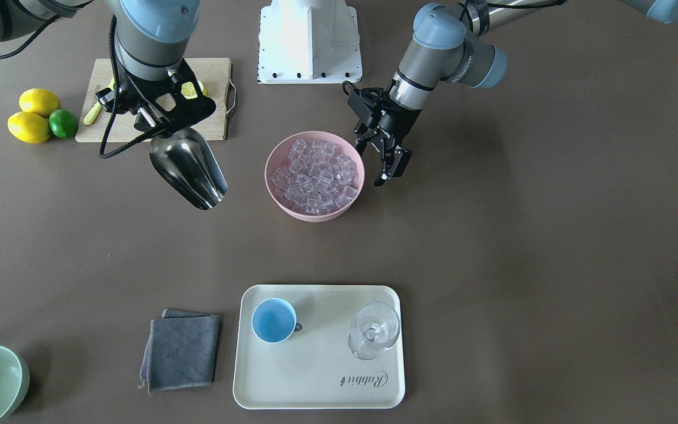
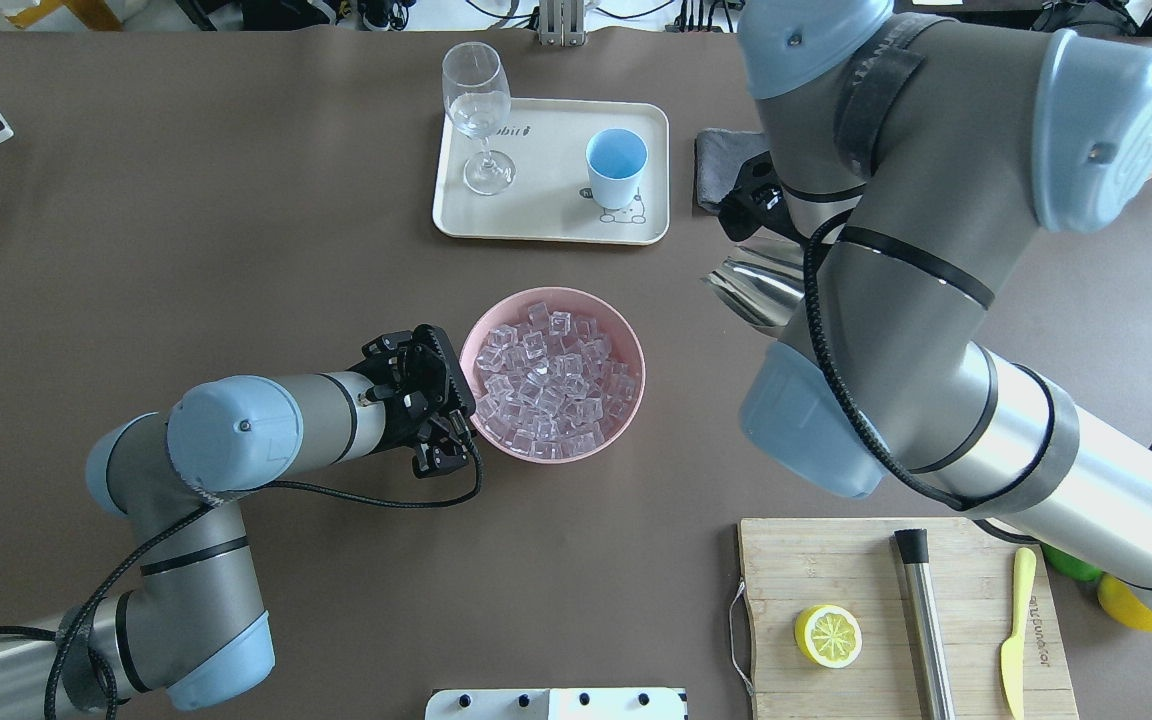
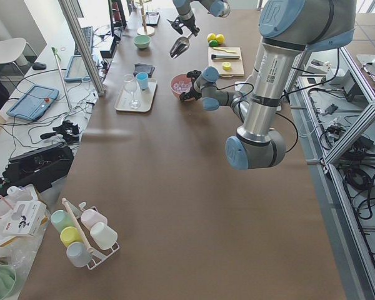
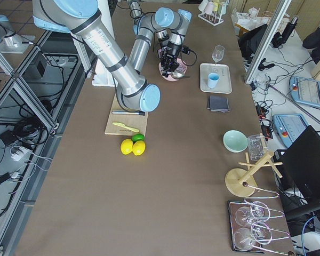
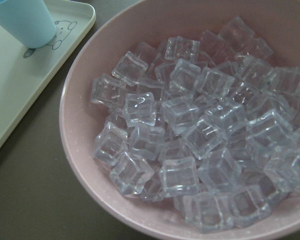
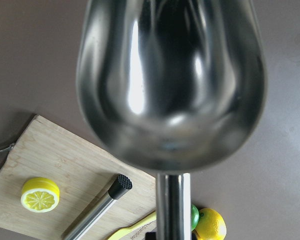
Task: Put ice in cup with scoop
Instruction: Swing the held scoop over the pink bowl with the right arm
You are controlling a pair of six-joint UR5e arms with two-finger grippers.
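The brown table (image 1: 551, 235) is carrying everything here. Toward the side away from the robot a cream tray (image 1: 315, 377) is lying flat, and near the robot's right arm a wooden cutting board (image 1: 215, 76) is sitting close to the base. At the middle of the table a pink bowl (image 1: 315, 215) is standing well apart from the tray. The right tool (image 1: 159, 121) is gripping the scoop (image 1: 189, 168) by its thin handle, clamped tight on it, and is holding it in the air between the board and the bowl, clear of both. The scoop's trough is showing empty in the right wrist view. The left tool (image 1: 392, 169) is hovering just beside the bowl's rim on the opposite side, its jaws standing wide apart and holding nothing. The light-blue cup (image 1: 273, 320) is sitting upright on the tray, apart from a clear stemmed glass (image 1: 373, 330) at the tray's other end, and is looking empty. The ice (image 1: 315, 176) is lying heaped in the pink bowl, filling most of it.
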